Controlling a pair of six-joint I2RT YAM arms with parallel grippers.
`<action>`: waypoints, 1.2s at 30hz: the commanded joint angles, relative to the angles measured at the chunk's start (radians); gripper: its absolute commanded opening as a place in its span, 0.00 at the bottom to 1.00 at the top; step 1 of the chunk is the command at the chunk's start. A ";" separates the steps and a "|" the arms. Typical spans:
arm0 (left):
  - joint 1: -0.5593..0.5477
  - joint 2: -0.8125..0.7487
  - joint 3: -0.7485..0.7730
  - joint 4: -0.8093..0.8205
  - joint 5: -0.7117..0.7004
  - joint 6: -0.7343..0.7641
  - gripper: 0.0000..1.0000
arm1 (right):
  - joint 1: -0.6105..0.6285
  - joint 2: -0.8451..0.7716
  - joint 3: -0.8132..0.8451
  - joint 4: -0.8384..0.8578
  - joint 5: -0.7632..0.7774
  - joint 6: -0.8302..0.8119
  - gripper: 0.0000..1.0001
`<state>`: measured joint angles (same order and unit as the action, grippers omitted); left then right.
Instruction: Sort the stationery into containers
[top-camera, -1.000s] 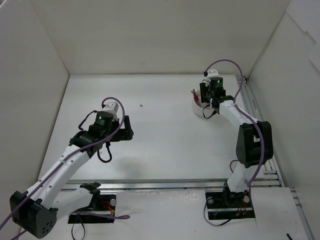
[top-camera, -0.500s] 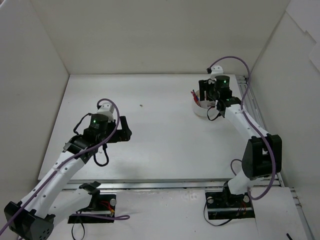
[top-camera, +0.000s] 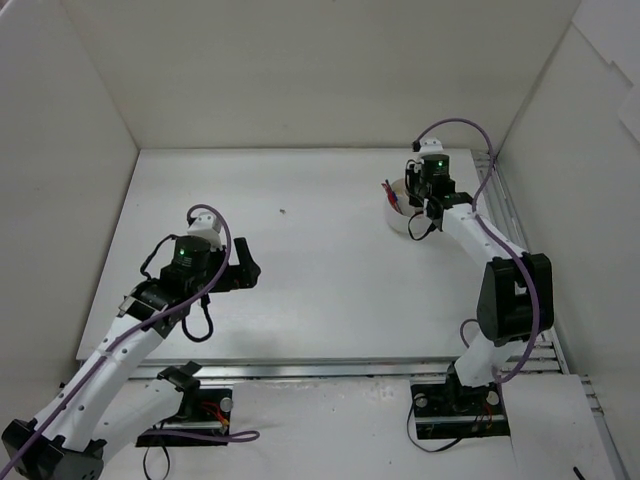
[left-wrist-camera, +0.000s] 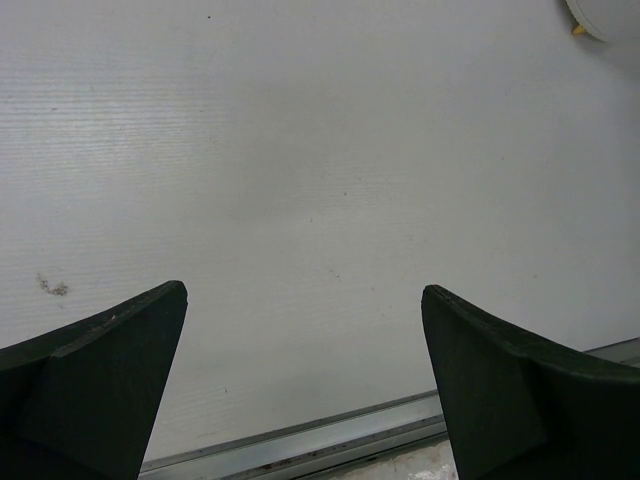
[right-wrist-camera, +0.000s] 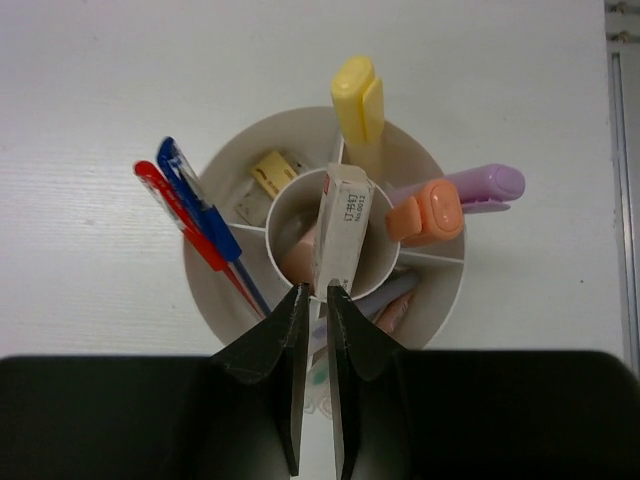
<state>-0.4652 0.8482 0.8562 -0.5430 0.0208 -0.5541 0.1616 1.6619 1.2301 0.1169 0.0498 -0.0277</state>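
Note:
The round white dish (right-wrist-camera: 215, 285) with compartments sits at the back right of the table, and shows in the top view (top-camera: 398, 218). It holds a red pen (right-wrist-camera: 180, 225), a blue pen (right-wrist-camera: 195, 200), a yellow marker (right-wrist-camera: 358, 100), an orange marker (right-wrist-camera: 428, 212), a purple marker (right-wrist-camera: 485, 185) and a tan block (right-wrist-camera: 272, 172). My right gripper (right-wrist-camera: 318, 292) is above the dish, its jaws closed near the lower end of a small white box (right-wrist-camera: 342, 225) that stands in the centre cup. My left gripper (left-wrist-camera: 303, 290) is open and empty over bare table.
White walls enclose the table on the left, back and right. A metal rail (left-wrist-camera: 300, 445) runs along the near edge, and another runs along the right side (top-camera: 505, 200). The dish's edge (left-wrist-camera: 605, 15) shows at the top right of the left wrist view.
My left arm has shifted slightly. My right gripper shifted slightly over the dish and returned, staying above it.

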 joint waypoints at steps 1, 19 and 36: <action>0.005 -0.014 0.018 0.017 -0.016 -0.010 1.00 | -0.001 0.044 0.057 0.004 0.084 0.023 0.10; 0.005 -0.012 0.004 0.026 -0.012 -0.032 1.00 | -0.011 0.223 0.164 0.014 0.157 0.023 0.09; 0.005 0.031 0.010 0.044 -0.004 -0.026 1.00 | -0.011 -0.007 0.150 0.018 -0.042 0.068 0.52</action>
<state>-0.4652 0.8669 0.8509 -0.5476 0.0212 -0.5793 0.1455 1.7672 1.3594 0.0914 0.0372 0.0265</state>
